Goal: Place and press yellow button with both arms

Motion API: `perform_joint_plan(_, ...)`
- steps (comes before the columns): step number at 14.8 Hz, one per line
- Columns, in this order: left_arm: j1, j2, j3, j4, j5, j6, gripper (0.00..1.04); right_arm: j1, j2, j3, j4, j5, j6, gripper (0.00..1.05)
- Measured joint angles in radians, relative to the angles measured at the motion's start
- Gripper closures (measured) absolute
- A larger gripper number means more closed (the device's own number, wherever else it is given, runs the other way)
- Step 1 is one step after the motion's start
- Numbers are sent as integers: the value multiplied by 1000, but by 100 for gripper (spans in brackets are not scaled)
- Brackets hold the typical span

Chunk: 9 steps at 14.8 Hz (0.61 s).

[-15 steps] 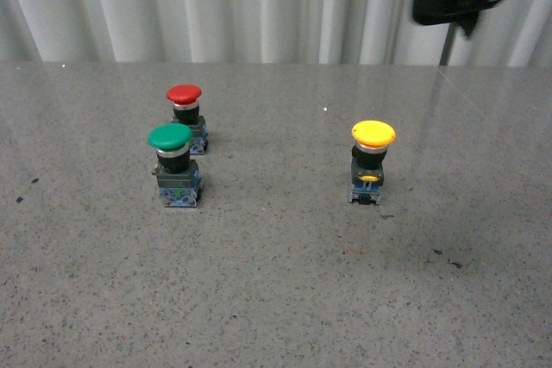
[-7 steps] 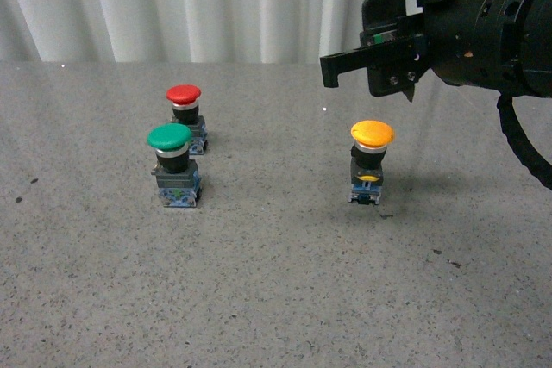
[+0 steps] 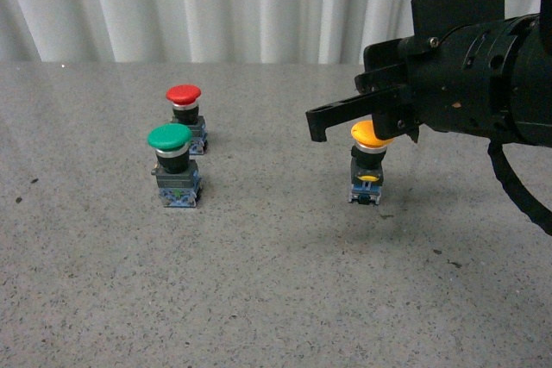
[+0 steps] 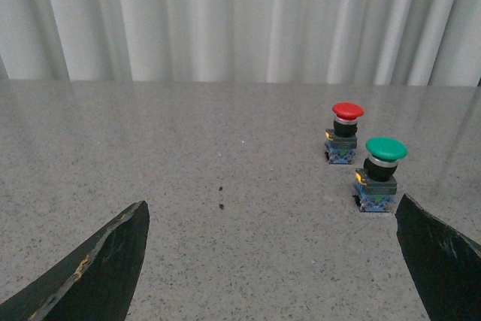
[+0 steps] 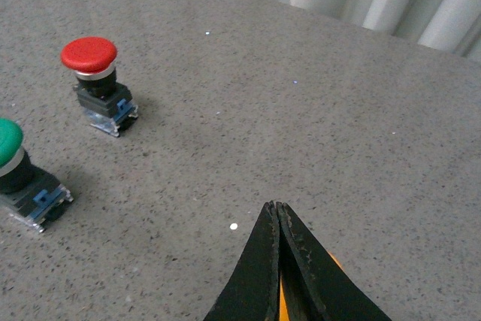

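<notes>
The yellow button [image 3: 367, 137] stands upright on the grey table at the right of the front view, its cap partly covered by my right arm. My right gripper [image 3: 317, 127] is shut with nothing in it, and its flat fingers reach leftward just over the cap. In the right wrist view the shut fingertips [image 5: 275, 212] meet in a point, and a sliver of the yellow cap [image 5: 281, 307] shows below them. My left gripper [image 4: 270, 261] is open and empty, held well above the table, seen only in the left wrist view.
A green-capped switch [image 3: 173, 165] and a red-capped switch [image 3: 186, 112] stand close together at the left of the table; both also show in the left wrist view [image 4: 380, 174] and the right wrist view [image 5: 96, 83]. A white curtain hangs behind the table.
My right arm has come down from the top right corner and moved left, so its shut fingers now hang just over the yellow cap. The buttons have not moved.
</notes>
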State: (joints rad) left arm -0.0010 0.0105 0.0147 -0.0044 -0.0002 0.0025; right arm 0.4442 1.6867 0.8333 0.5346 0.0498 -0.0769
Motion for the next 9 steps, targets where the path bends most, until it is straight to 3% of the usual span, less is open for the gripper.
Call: perform_joint_plan(9, 0, 0, 0, 0, 0, 0, 7, -19, 40, -1, -13, 2, -2, 103)
